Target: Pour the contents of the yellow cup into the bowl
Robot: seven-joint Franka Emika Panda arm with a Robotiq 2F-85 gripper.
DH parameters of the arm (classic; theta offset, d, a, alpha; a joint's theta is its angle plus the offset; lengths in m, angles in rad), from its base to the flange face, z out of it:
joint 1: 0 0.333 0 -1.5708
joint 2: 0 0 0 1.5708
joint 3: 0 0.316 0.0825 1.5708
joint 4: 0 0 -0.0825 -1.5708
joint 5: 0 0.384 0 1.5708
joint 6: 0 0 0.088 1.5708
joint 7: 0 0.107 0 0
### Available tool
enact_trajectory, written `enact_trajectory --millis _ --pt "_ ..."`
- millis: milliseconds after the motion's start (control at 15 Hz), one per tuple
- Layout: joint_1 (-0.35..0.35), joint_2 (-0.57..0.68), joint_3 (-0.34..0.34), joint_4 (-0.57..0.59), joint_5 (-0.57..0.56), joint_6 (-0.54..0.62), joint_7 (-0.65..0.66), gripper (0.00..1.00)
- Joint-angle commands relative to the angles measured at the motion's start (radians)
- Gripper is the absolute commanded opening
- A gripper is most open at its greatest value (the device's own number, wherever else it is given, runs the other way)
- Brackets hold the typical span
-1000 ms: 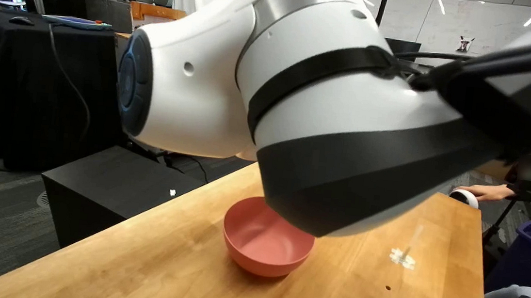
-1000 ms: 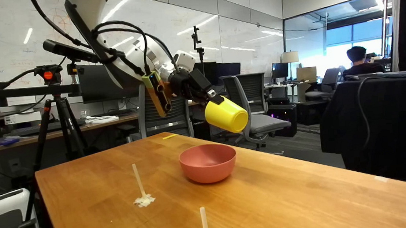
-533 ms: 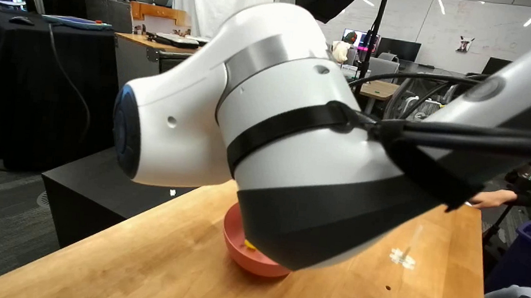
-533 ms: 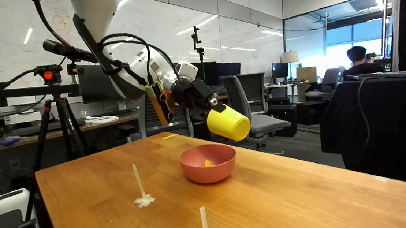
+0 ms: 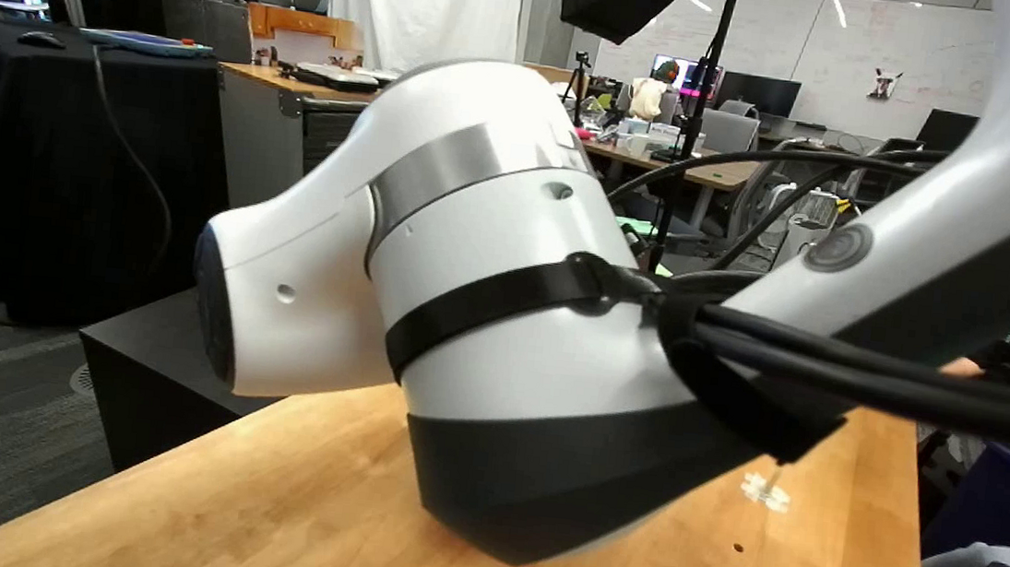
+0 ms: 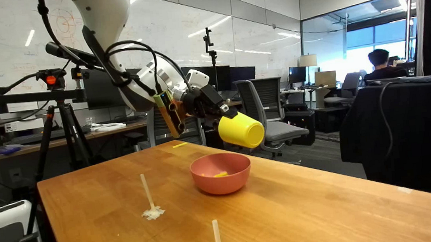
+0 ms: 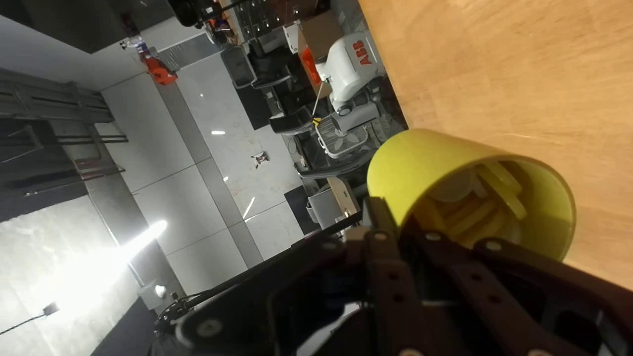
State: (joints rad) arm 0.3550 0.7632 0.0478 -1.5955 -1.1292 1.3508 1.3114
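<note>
Round yellow plastic cup [image 6: 241, 130]: tilted, one o'clock from the round salmon-pink plastic bowl [image 6: 221, 184] in an exterior view
Claw [image 7: 398, 229]: pinching cup's wall
Small yellow pieces [image 7: 472, 217]: could miss bowl if cup tips off-centre

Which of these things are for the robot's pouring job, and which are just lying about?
For the job:
yellow cup
jaws, closed on the cup
pink bowl
yellow pieces, in both cup and bowl

Just around:
pale sticks
office chair
lamp
</note>
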Motion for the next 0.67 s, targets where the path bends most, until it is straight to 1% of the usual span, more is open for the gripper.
enact_trajectory --millis 0,600 --pt "0.018 0.034 0.003 0.058 -0.034 -0.084 -0.001 0.06" --pt "0.033 0.058 0.005 0.085 -0.063 -0.192 -0.006 0.06"
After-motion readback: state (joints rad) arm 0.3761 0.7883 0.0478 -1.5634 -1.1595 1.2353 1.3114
